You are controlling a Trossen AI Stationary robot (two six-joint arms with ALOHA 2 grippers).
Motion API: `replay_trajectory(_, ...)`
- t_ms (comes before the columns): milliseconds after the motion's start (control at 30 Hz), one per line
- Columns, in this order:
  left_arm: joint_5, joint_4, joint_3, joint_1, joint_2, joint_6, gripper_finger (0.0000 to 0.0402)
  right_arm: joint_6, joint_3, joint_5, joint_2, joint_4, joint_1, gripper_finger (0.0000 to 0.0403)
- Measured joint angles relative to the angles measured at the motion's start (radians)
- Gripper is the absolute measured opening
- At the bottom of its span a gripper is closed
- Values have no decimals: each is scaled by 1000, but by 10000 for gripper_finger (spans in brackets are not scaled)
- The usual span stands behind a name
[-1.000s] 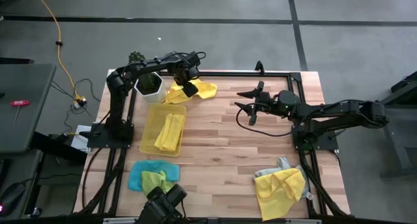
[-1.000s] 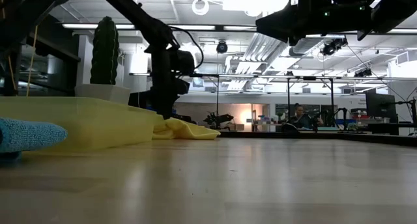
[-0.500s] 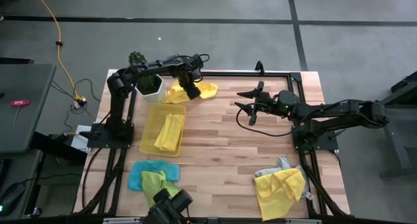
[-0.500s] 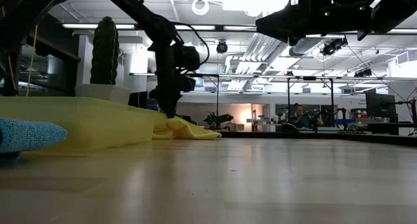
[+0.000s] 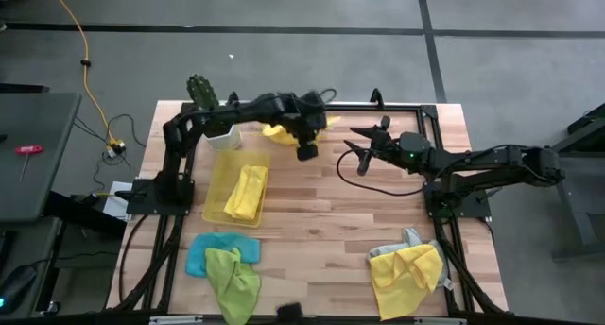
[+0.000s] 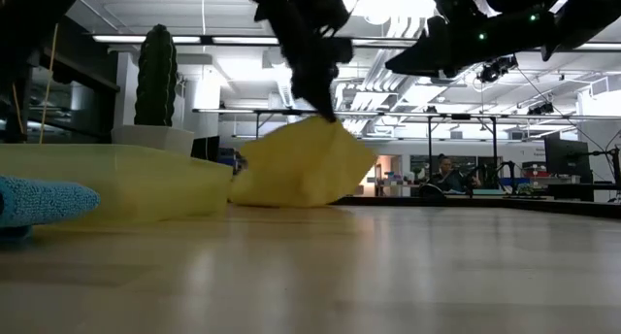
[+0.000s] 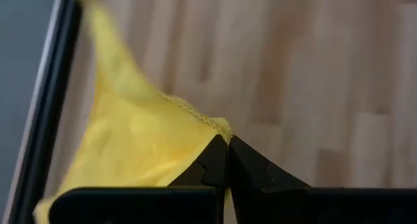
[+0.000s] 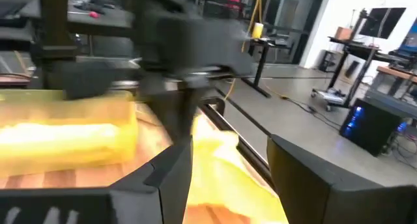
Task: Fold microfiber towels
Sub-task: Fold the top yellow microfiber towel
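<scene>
The left hand [image 5: 307, 152] is over the far middle of the bench [image 5: 321, 221], its two fingers [image 7: 215, 165] pressed together on a corner of a yellow towel [image 6: 303, 167]. In the left wrist view the cloth's hemmed edge runs straight into the closed fingertips and the rest of the towel spreads away from them. From table height the towel hangs from the pinched corner as a raised peak, with its lower part resting on the wood just beside the yellow plastic tray [image 5: 219, 188]. From above, only a small part of this towel shows past the arm, at the far edge of the bench.

The right hand [image 5: 364, 147] hovers close by, facing the left one, with its fingers [image 8: 168, 175] spread apart and nothing between them; the held yellow towel lies just ahead of them in the right wrist view.

A folded yellow towel [image 5: 246, 191] lies inside the tray. A cactus in a white pot [image 5: 210, 108] stands at the far left corner, beside the left arm. At the near left edge a lime green towel [image 5: 233, 278] lies crumpled on top of a light blue towel [image 5: 210, 250]. At the near right, another yellow towel [image 5: 406, 274] lies bunched, overlapping a grey towel [image 5: 399, 244].
</scene>
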Motion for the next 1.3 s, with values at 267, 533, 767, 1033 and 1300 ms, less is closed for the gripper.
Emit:
replay_trajectory(267, -9, 38, -24, -133, 0, 15, 0, -1, 0, 2, -149, -254, 0, 188)
replay_trajectory(533, -7, 174, -177, -221, 1, -65, 0, 80, 0, -25, -270, -506, 0, 188)
replay_trajectory(767, -6, 396, -348, -313, 1, -117, 1, 114, 0, -90, -272, -542, 0, 188)
replay_trajectory(1033, -5, 611, -462, -404, 1, -142, 29, 132, 0, -94, -272, -534, 0, 188)
replay_trajectory(1300, -20, 618, -461, -436, 1, -91, 134, 132, 0, -94, -272, -533, 0, 188)
